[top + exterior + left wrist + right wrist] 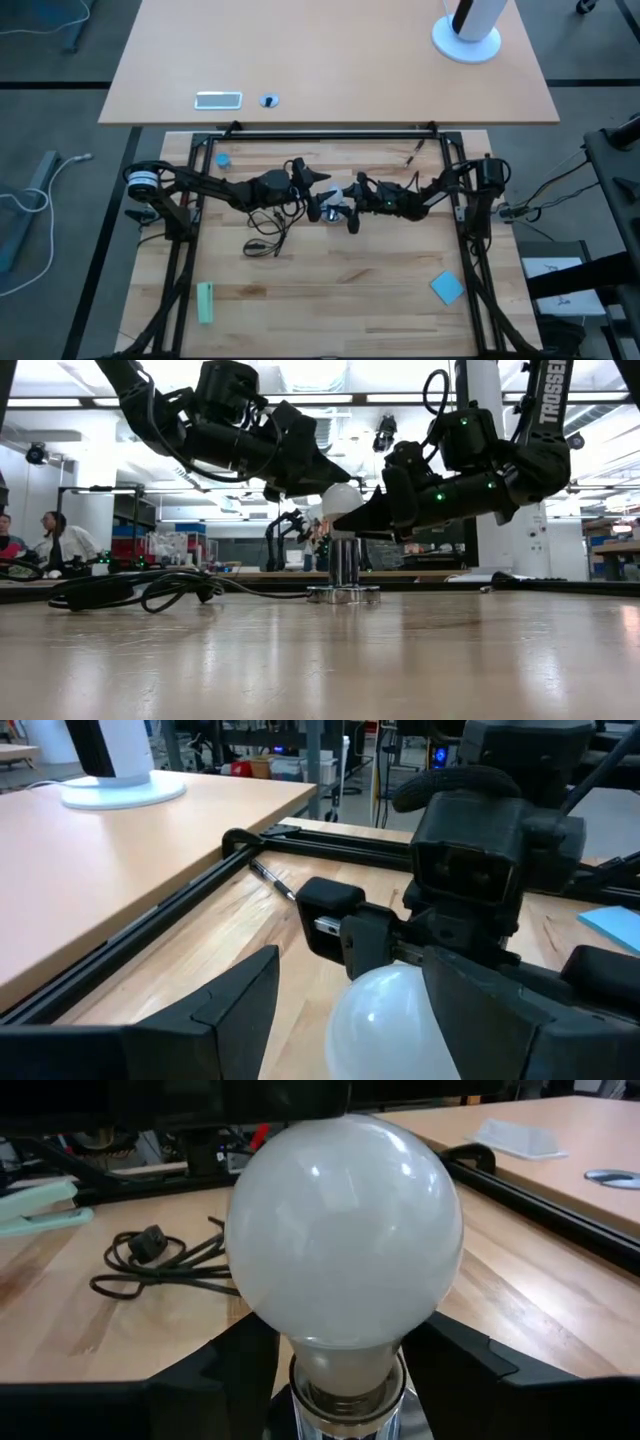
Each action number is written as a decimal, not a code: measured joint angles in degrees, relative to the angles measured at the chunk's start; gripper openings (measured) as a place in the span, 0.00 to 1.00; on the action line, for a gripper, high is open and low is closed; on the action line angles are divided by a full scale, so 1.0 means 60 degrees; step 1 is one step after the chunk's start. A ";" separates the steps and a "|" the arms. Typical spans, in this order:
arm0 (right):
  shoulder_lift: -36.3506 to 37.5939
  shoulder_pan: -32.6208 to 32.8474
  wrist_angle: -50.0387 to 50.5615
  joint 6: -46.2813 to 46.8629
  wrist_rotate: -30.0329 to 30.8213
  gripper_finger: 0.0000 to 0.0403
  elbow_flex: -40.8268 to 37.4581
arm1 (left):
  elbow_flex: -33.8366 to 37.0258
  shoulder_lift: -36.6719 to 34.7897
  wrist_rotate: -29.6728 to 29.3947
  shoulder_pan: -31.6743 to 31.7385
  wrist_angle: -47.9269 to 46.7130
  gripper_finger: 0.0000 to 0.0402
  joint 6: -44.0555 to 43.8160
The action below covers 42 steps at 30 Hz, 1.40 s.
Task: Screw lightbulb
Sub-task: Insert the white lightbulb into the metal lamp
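Observation:
The lightbulb, white and round-headed, stands upright in the shiny silver socket at the table's middle. The socket rests on its flat round base. My left gripper comes level from the table's left and is open. Its fingers stand on either side of the bulb's head; whether one of them touches the glass I cannot tell. My right gripper comes level from the table's right, lower down, and is half open around the socket's top, under the bulb's neck. My right gripper has the socket's top collar between its two open fingers, right under the bulb's neck. The fingers come nearly level from the table's right. The socket stands upright on its base; whether the pads bear on the neck I cannot tell.
A black cord lies coiled on the wood left of the socket. A green block lies near left and a blue pad near right. A black rail bounds the far edge, a pen beside it.

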State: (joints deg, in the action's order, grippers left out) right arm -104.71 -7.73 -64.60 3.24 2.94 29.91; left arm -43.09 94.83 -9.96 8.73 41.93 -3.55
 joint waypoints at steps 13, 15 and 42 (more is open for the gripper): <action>0.1171 0.0000 0.1939 0.0020 -0.0062 0.51 -0.0007 | 0.0007 -0.0097 -0.0007 0.0000 -0.0019 0.59 0.0016; 0.1353 0.0009 0.2281 0.0022 -0.0066 0.51 -0.0009 | 0.0007 -0.0268 -0.0007 0.0000 -0.0253 0.59 0.0174; 0.2558 0.0313 0.5009 0.0599 0.0050 0.47 -0.0357 | 0.0716 -0.3474 0.0863 -0.0206 -0.4927 0.52 -0.0080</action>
State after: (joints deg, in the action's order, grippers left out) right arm -89.37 -5.85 -34.54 6.83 3.24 27.77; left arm -38.79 73.99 -4.78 7.50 12.37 -4.03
